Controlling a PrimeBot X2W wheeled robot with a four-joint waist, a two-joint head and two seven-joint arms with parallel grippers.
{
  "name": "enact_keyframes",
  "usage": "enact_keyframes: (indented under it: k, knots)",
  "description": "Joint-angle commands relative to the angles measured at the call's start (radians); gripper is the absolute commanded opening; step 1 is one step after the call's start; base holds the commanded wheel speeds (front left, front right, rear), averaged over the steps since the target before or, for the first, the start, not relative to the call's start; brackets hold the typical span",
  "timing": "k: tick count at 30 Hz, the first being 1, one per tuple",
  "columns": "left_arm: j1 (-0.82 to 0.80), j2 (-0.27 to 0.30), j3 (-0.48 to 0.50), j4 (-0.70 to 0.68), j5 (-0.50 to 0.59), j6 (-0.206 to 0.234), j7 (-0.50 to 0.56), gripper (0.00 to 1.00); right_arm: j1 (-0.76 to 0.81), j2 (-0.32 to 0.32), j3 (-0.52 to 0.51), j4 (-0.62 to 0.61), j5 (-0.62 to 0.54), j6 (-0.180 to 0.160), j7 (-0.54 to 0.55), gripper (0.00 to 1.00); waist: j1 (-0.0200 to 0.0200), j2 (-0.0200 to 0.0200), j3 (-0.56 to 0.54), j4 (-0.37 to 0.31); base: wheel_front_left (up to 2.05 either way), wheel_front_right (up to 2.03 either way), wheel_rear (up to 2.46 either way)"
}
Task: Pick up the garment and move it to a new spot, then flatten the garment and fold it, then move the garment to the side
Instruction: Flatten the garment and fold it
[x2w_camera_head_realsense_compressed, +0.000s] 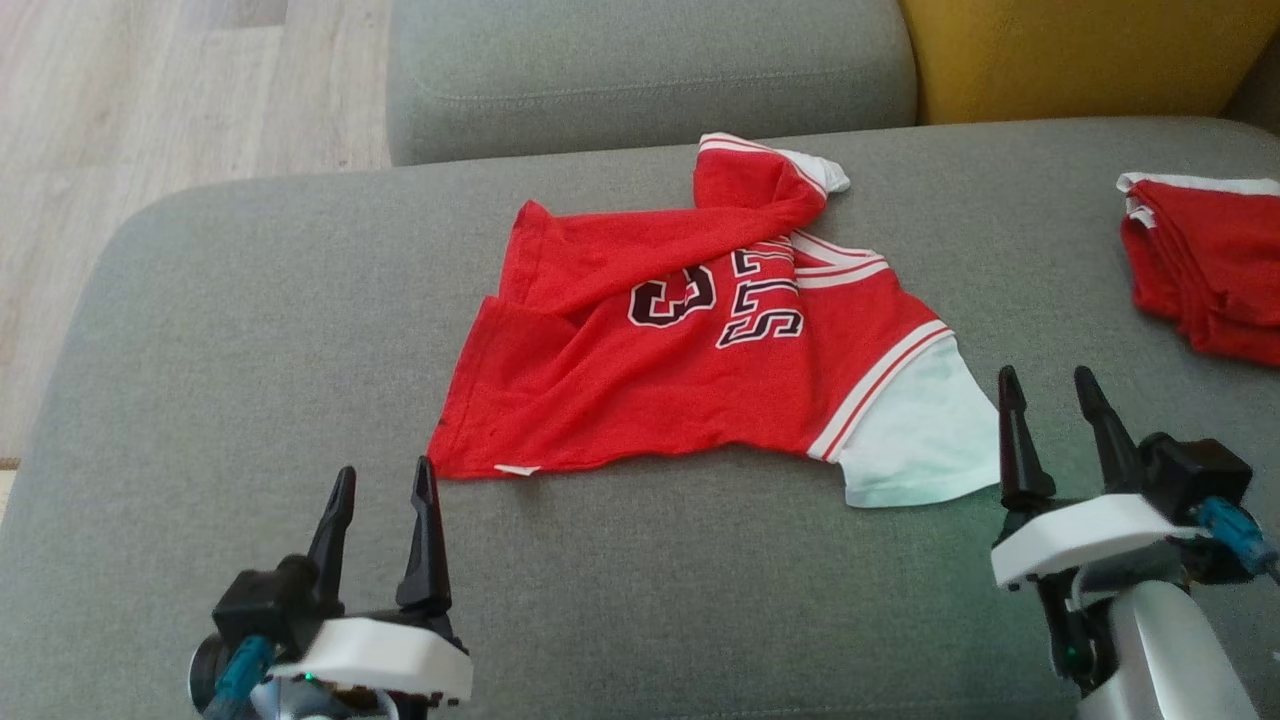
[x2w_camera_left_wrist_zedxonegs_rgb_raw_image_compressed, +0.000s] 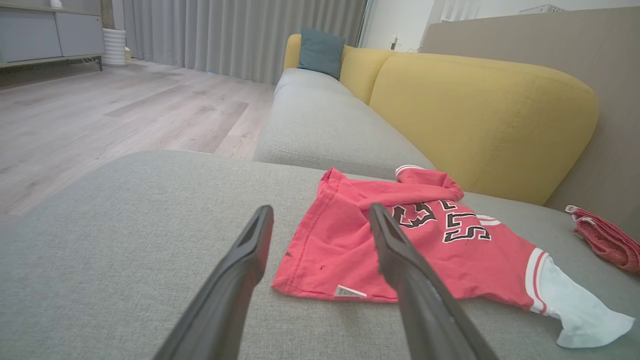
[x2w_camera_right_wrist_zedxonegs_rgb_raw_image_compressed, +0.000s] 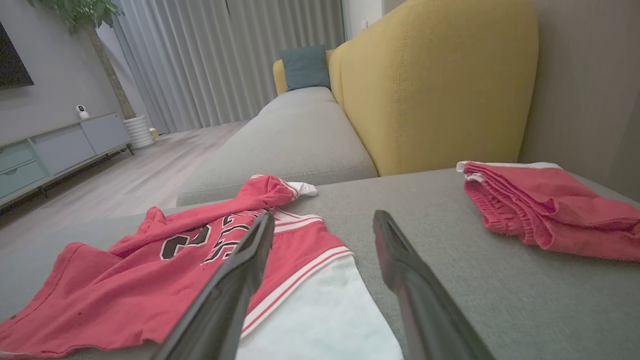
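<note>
On the grey sofa seat (x2w_camera_head_realsense_compressed: 200, 400) a red jersey (x2w_camera_head_realsense_compressed: 650, 380) lies rumpled. Beside it hover the left gripper (x2w_camera_head_realsense_compressed: 385, 468) and right gripper (x2w_camera_head_realsense_compressed: 1046, 375), jaws wide apart, holding nothing.

Red jersey (x2w_camera_head_realsense_compressed: 640, 400): large block characters across the front, black with a white outline. One numeral (x2w_camera_head_realsense_compressed: 672, 298) reads as a 3 in the head view, with its edge tucked under a fold (x2w_camera_head_realsense_compressed: 680, 235) of the cloth. Just beside it are two more characters (x2w_camera_head_realsense_compressed: 762, 318), S-like or 5-like and partly covered; cannot read them with certainty. Small white tag (x2w_camera_left_wrist_zedxonegs_rgb_raw_image_compressed: 350, 291) at the hem carries dark print lines, too small to read.
</note>
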Motion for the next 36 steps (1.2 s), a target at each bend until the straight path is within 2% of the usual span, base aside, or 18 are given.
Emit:
enact_keyframes:
  k: [1,9,16,36]
  knots:
    - [-0.028,-0.003,0.042,-0.032,-0.005,0.000,-0.012,1.00,-0.023,0.003,0.034,-0.048,-0.007,0.007,-0.005,1.00,0.0000,-0.0001,-0.007,0.003,0.00,0.00,0.00]
    - [-0.004,-0.003,0.043,-0.041,-0.007,0.003,-0.012,1.00,-0.005,0.017,0.121,-0.122,-0.007,0.007,0.004,1.00,0.0000,-0.0001,-0.030,0.014,0.00,0.00,0.00]
    - [0.009,-0.003,0.040,-0.045,0.001,0.004,-0.012,1.00,0.015,0.020,0.182,-0.126,0.038,0.007,0.001,1.00,0.0000,-0.0001,-0.036,0.024,0.00,0.00,0.00]
    - [0.002,-0.003,0.044,-0.030,0.006,0.002,-0.012,1.00,0.026,0.020,0.186,-0.074,0.048,0.007,-0.028,1.00,0.0000,-0.0001,-0.033,0.022,0.00,0.00,0.00]
